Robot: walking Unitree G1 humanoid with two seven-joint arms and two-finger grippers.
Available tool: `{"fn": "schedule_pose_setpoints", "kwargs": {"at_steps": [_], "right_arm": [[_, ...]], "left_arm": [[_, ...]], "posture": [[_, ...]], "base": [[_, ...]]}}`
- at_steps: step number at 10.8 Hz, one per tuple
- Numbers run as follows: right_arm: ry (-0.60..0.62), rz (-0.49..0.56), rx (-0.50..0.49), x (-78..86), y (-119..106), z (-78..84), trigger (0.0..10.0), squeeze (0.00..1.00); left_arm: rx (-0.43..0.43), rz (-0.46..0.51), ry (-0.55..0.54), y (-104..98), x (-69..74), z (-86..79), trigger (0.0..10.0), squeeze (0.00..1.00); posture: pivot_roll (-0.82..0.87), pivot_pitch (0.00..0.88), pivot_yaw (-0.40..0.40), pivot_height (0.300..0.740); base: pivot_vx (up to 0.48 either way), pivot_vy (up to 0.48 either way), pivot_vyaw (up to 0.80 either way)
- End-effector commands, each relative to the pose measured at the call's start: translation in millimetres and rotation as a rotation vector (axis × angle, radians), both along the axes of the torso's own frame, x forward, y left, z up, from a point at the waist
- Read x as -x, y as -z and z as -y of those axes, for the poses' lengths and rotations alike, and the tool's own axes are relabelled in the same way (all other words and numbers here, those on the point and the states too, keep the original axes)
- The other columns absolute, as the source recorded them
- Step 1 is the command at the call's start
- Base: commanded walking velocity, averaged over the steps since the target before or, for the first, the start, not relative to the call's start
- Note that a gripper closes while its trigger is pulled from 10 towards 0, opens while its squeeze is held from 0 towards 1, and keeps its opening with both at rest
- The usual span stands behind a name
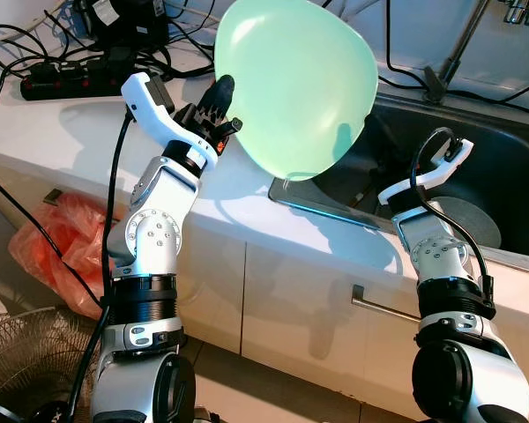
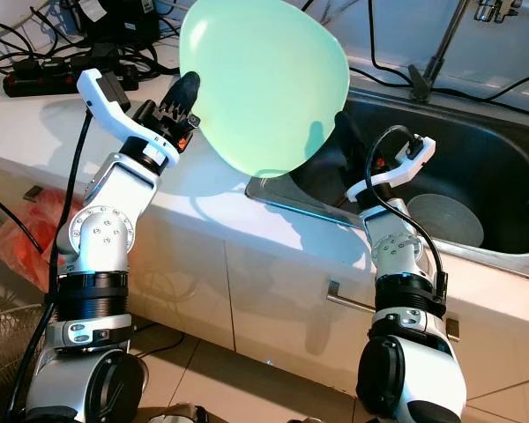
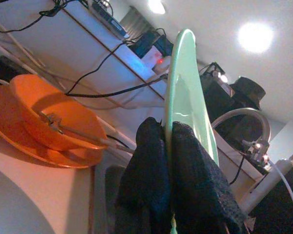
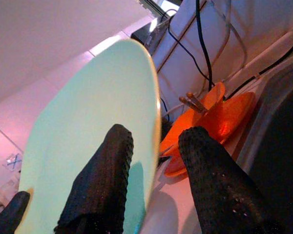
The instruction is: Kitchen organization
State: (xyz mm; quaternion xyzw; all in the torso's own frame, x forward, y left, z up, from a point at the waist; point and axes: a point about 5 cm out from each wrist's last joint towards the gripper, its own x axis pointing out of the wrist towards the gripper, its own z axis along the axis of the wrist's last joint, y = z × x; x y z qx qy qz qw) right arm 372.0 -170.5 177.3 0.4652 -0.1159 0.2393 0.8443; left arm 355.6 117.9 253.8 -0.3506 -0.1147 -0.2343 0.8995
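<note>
Silver arms, black-fingered left pincer (image 1: 219, 113)

A large, round, pale mint-green plastic plate (image 1: 295, 84) is held up in the air, tilted nearly on edge, above the white desk (image 1: 88, 132) edge and the left rim of the dark steel sink (image 1: 502, 176). Its smooth concave inner side faces the head camera, with a soft shadow near its lower right part. The left pincer (image 3: 168, 146) clamps its rim between two black fingers, while on the desk behind sits an orange bowl (image 3: 53, 119) on an orange plate (image 3: 19, 146), with utensils resting in the bowl.
</note>
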Motion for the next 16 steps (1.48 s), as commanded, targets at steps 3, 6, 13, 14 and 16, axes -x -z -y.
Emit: {"fn": "schedule_pose_setpoints", "kwargs": {"at_steps": [3,6,13,14,16], "right_arm": [[-0.014,0.011,0.008,3.2,2,-0.7,10.0,0.00],[-0.021,0.012,0.008,3.3,1,-2.7,10.0,0.00],[-0.019,0.009,0.000,3.4,2,-4.6,0.0,0.00],[-0.020,0.012,-0.002,3.5,1,-5.0,0.0,0.00],[-0.021,0.019,-0.010,3.9,0,-5.2,0.0,0.00]], "left_arm": [[0.021,0.078,0.041,-19,2.6,7.0,10.0,0.00],[0.020,0.070,0.060,-17,2.8,9.5,10.0,0.00],[0.004,0.053,0.118,-11,4.8,20.0,10.0,0.00],[-0.003,0.042,0.118,-9,4.2,20.6,10.0,0.00],[-0.092,-0.002,0.105,3,1.5,26.2,10.0,0.00]], "posture": [[0.06,0.052,-0.038,0.740],[0.06,0.052,-0.037,0.740],[0.06,0.053,-0.036,0.740],[0.06,0.053,-0.036,0.740],[0.06,0.054,-0.036,0.740]], "base": [[0.000,0.000,0.00],[0.000,0.000,0.00],[0.000,0.000,0.00],[0.000,0.000,0.00],[0.000,0.000,0.00]]}}
